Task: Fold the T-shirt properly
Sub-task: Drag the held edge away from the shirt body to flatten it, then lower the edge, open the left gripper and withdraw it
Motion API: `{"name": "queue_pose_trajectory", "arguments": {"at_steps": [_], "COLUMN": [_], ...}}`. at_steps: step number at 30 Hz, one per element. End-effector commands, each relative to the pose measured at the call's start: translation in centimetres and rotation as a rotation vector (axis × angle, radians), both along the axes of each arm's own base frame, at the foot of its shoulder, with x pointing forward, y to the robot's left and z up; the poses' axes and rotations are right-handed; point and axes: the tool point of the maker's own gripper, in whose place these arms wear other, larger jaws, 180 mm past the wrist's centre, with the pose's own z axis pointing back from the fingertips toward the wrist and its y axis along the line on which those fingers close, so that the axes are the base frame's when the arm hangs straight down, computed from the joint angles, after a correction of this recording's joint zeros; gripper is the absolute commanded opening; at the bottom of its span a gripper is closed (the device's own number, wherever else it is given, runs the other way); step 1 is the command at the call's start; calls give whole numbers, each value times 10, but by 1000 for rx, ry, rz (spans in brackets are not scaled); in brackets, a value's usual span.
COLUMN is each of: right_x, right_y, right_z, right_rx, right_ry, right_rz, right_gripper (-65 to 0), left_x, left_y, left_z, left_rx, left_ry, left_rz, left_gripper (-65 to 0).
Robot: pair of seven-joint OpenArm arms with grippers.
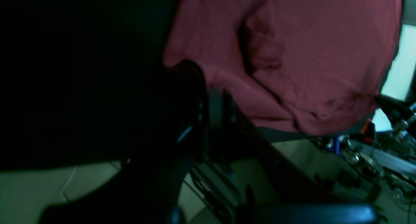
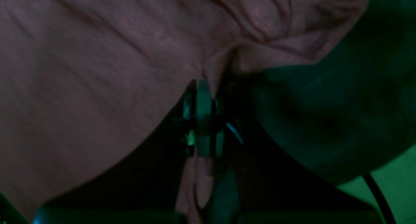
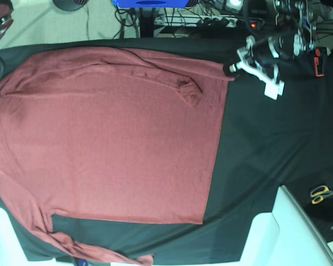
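The T-shirt [image 3: 105,138] is lying spread across the black-covered counter [image 3: 255,160]. The left end effector [image 3: 231,69] is pinching its far right corner with jaws closed. The right end effector [image 2: 208,87] is gripping a fold of the shirt's edge. Scissors [image 3: 323,193] are lying well apart.

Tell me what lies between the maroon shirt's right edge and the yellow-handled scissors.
In the base view, black table cloth and the tip of a white panel lie between the maroon long-sleeved shirt and the yellow-handled scissors.
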Motion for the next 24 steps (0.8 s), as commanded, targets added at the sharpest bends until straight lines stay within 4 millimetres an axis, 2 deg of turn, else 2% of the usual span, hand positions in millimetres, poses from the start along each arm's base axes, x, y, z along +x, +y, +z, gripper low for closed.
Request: {"name": "queue_pose_trajectory", "arguments": {"at_steps": [1,5,11,13,16,24], "right_x": [9,12,19,22,18,28], "right_y": [-19,-26,-27,-33,-33,-28], "right_z": [16,23,27,32,28,26], "right_rx": [-40,-52,-51,-57,-44,-15], "right_ry": [-31,-40,-50,-53,-36,-46], "right_rz": [-17,-20,-19,-49,-87,-97], "right_gripper": [-644,-644,-644,-644,-644,-644], "left_x": [6,14,25,28,36,47], "left_y": [2,0,4,12,17,17], "left_z": [6,5,9,12,17,20], "left_rx": [-20,-127,-162,-157,-155,-160], "left_ry": [-20,-15,-33,-48,-68,-88], "left_rz": [9,68,89,113,129,130], "left_gripper": [-650,-650,-650,-650,-650,-650]}}
